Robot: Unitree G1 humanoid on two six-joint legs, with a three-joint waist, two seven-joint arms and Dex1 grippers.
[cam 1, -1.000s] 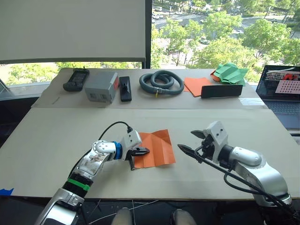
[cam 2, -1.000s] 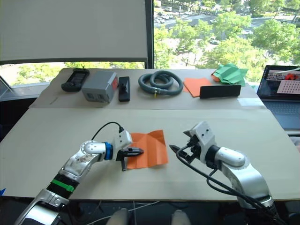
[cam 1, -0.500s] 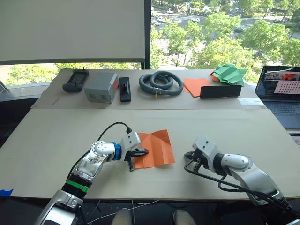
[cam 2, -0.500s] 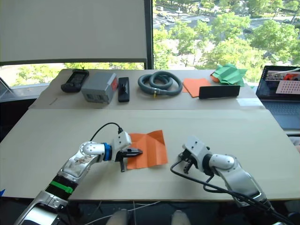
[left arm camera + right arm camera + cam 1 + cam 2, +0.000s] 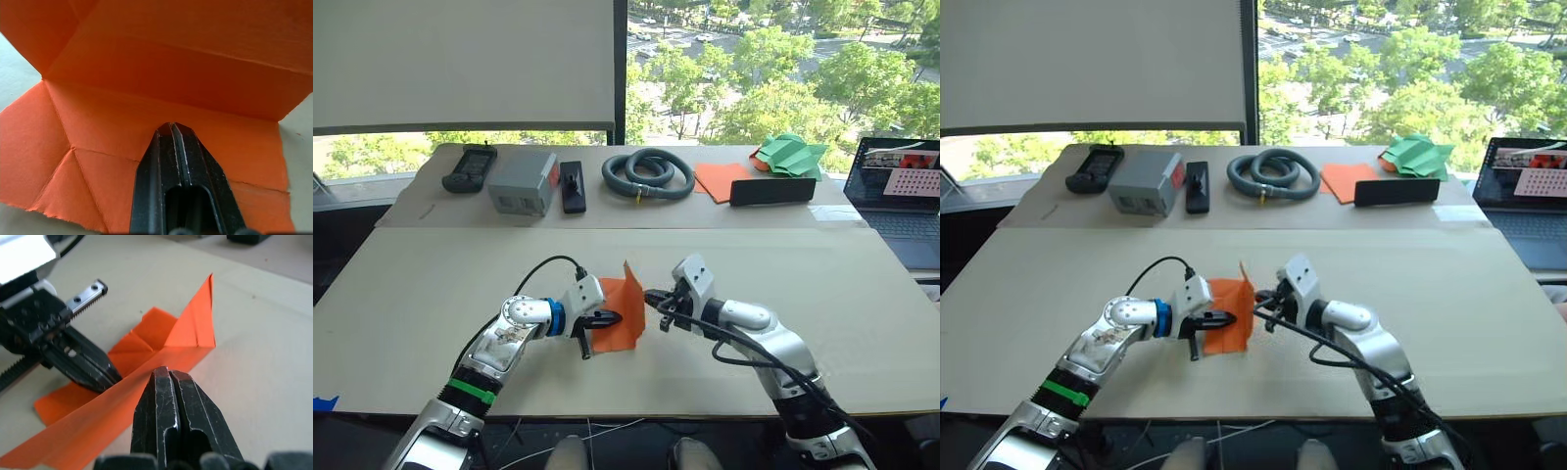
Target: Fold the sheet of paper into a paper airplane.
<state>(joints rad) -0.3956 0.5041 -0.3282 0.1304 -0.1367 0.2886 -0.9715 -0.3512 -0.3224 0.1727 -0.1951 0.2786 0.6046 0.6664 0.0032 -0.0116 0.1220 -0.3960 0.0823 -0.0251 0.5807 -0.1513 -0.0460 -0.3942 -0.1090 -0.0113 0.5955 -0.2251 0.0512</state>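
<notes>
While my left hand, fingers pressed together, pins the left half of the sheet of paper flat on the table, my right hand, fingers likewise closed, pushes the sheet's right half upright along a crease. Beyond, a coiled hose and green folded paper sit well apart.

Silver arms, 2 black-fingered grippers (left arm green-banded, blue-ringed).
</notes>
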